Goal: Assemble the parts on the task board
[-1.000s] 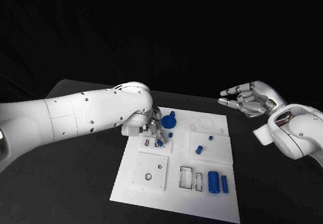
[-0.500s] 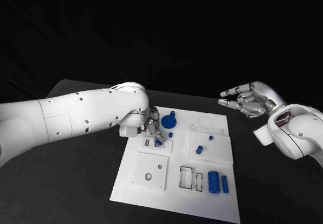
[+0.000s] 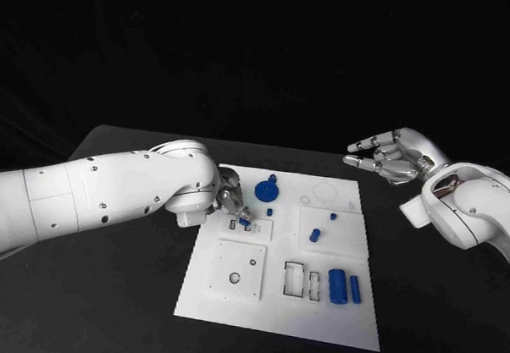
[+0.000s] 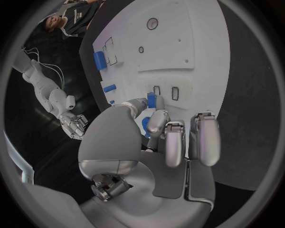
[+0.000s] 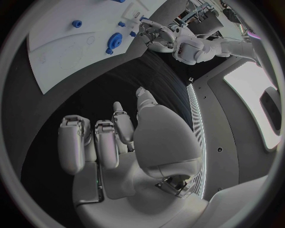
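On the board's [image 3: 277,315] upper left, a small blue part [image 3: 245,221] is pinched at a slot by the left hand [image 3: 230,203]. Beyond the board's far right corner, the right hand [image 3: 386,159] is held above the table [image 3: 109,280], fingers loosely curled, grasping nothing.

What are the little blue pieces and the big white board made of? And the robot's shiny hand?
The blue pieces look like matte plastic: one even colour, soft rounded edges, no glint. The task board looks like smooth white plastic, flat with cut slots, though painted metal is possible. The right hand looks like brushed silver metal or metallic-coated plastic, going by its pale sheen.
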Robot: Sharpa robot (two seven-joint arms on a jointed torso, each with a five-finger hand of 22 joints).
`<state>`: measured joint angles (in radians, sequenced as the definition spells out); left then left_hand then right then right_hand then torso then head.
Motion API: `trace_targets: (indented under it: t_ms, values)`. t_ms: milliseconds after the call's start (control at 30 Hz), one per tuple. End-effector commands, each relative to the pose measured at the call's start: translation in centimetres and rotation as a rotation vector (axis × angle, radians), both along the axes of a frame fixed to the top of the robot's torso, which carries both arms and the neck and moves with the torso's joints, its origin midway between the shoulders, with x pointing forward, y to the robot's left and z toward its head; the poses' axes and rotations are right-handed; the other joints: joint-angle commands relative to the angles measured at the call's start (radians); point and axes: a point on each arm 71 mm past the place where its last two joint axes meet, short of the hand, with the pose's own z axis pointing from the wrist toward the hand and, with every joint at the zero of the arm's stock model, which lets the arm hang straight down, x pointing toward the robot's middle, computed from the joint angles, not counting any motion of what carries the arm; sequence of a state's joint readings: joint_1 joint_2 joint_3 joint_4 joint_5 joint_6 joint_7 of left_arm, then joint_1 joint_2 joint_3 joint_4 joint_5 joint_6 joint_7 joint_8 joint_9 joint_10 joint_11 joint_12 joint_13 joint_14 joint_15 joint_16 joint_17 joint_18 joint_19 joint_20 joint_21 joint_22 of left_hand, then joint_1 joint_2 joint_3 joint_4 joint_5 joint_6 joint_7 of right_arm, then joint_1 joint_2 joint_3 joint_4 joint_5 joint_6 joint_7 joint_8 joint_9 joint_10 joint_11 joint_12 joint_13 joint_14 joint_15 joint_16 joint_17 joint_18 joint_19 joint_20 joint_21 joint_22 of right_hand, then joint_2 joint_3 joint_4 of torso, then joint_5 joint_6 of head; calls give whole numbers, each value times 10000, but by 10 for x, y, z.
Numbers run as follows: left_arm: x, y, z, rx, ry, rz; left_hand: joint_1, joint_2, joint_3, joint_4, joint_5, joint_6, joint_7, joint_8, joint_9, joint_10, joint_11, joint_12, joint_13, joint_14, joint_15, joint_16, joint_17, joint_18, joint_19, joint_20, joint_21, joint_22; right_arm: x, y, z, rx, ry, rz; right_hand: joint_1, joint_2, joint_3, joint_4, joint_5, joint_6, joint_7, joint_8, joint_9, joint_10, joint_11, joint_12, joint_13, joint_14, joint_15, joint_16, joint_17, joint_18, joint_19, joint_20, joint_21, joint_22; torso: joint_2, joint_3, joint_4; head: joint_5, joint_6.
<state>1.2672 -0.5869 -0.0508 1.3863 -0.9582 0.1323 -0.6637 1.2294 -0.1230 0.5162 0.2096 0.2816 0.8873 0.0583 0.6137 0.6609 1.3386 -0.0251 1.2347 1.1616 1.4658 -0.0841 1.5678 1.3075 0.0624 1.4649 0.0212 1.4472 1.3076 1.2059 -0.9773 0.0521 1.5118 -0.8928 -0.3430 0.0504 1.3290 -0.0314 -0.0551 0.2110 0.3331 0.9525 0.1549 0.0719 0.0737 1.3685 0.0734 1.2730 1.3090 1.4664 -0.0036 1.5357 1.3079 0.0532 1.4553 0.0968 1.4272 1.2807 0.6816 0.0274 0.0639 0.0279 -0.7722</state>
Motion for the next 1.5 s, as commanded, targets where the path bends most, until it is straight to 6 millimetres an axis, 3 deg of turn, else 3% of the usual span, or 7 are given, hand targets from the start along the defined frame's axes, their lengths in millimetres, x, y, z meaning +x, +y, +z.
trace_targets:
  t_ms: [33,1500]
  values:
    - [0,-1,1,35,-1347,230,-114,-27,1589,-1526,30,15,-74,37,25,82,6,64,12,1050,-13,30,2633,-191,335,25,47,526,0,0,-1,-154,27,41,-54,37,-63,28,56,67,-1,60,13,-10,-51,-1,317,888,-58,-63,2000,69,-27,-48,-40,-7,-24,15,83,-16,2]
    - [-14,-18,-13,816,-1124,-772,-280,-11,1686,-1503,-1,53,-93,109,106,134,-4,97,43,1050,-22,30,2633,-193,343,13,51,537,1,1,-3,-437,205,-89,-215,9,-195,108,59,74,-4,64,14,-7,-52,2,304,880,-58,-87,1969,75,-39,-49,-62,-40,6,11,78,-61,-61]
